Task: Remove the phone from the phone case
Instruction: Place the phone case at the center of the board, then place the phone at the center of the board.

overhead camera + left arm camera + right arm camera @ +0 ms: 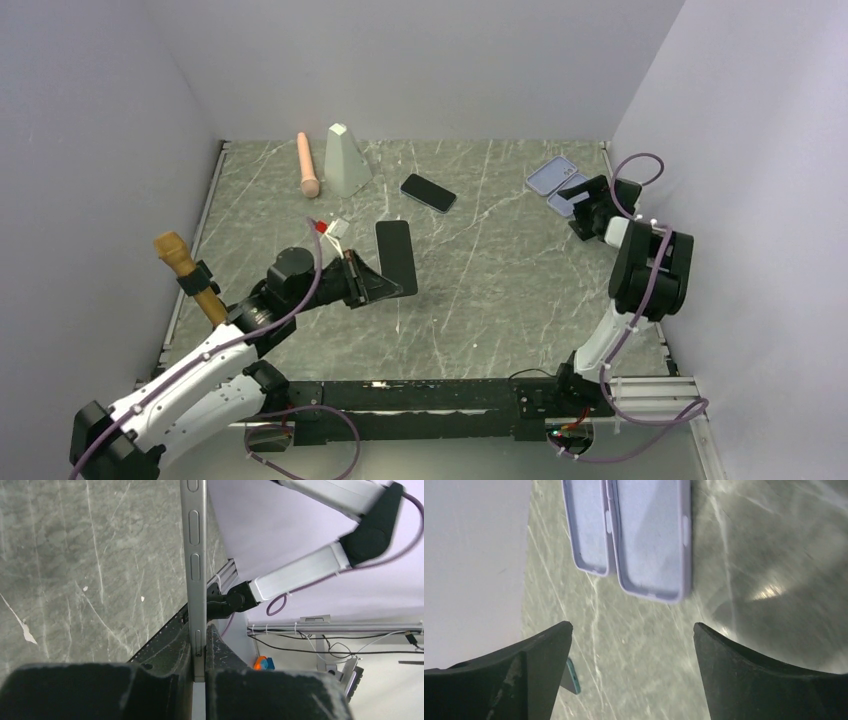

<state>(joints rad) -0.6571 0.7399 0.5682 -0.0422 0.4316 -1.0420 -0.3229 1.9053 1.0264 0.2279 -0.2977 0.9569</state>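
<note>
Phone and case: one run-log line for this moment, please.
left gripper: shut on bare phone | right gripper: open, by empty lilac cases | phone: out of case

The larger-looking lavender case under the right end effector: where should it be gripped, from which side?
Pinch the lavender case by the short end wall nearest the right end effector, coming straight down, one finger inside the shell, one outside. It lies open side up, that end is free, and the second case crowds one long side, so spanning the width looks awkward.
</note>
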